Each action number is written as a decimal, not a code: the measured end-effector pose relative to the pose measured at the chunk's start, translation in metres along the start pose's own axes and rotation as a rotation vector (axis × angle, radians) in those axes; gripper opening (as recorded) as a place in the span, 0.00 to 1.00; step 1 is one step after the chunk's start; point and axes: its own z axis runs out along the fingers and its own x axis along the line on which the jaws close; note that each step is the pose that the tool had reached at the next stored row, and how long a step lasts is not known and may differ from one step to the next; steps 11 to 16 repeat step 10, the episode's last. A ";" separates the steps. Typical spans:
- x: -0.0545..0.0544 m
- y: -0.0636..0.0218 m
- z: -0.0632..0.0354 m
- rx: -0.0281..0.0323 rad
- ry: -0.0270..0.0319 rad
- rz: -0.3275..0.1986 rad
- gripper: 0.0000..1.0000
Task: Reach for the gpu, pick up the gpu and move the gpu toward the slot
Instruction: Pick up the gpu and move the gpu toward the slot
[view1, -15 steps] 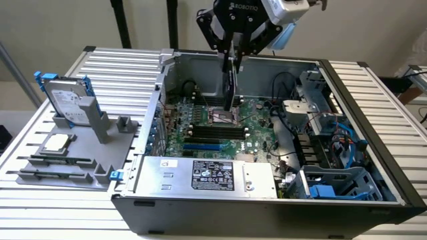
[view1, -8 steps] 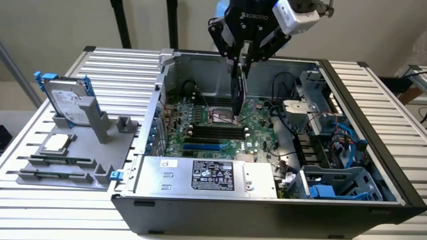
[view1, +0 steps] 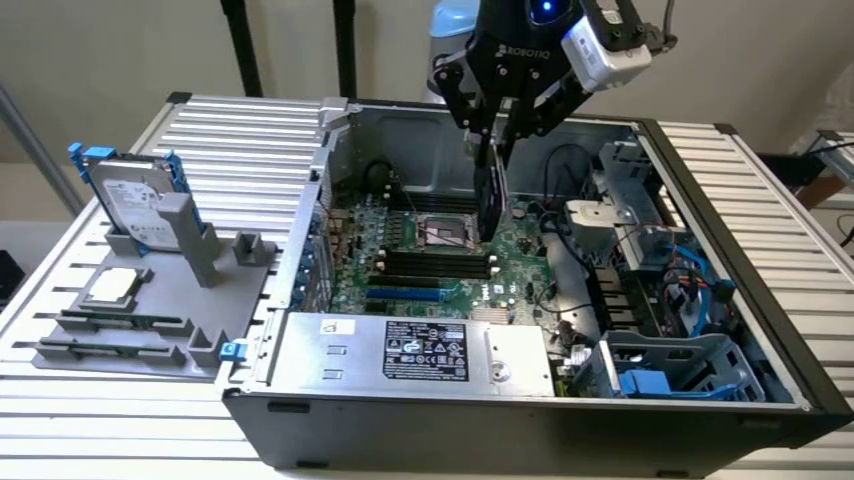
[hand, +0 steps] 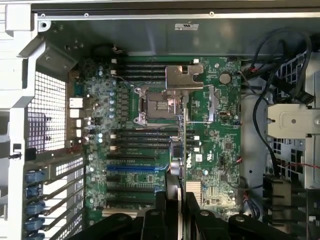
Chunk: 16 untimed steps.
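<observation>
Seemingly, gpu (view1: 493, 190) hangs edge-on, clamped in hand (view1: 491, 135).

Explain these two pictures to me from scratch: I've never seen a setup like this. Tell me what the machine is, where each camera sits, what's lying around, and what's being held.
The machine is a robot arm ending in a gripper with black fingers. One picture comes from a camera standing off the arm, looking down on the whole scene. The other comes from a camera on the arm's wrist, looking straight down past the fingers.

Below sits an open computer case lying on its side, with the green motherboard exposed. The fingers are shut on the gpu, a thin card seen edge-on as a dark strip hanging above the motherboard.

On the exterior view's left, a grey holder tray carries a silver hard drive in a blue frame and a small square silver chip.
</observation>
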 end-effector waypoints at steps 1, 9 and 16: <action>0.000 0.0000 0.0000 0.0007 0.0000 0.000 0.26; 0.000 0.0000 0.0001 0.0006 -0.0001 0.000 0.26; 0.000 0.0000 0.0001 0.0006 -0.0001 0.000 0.26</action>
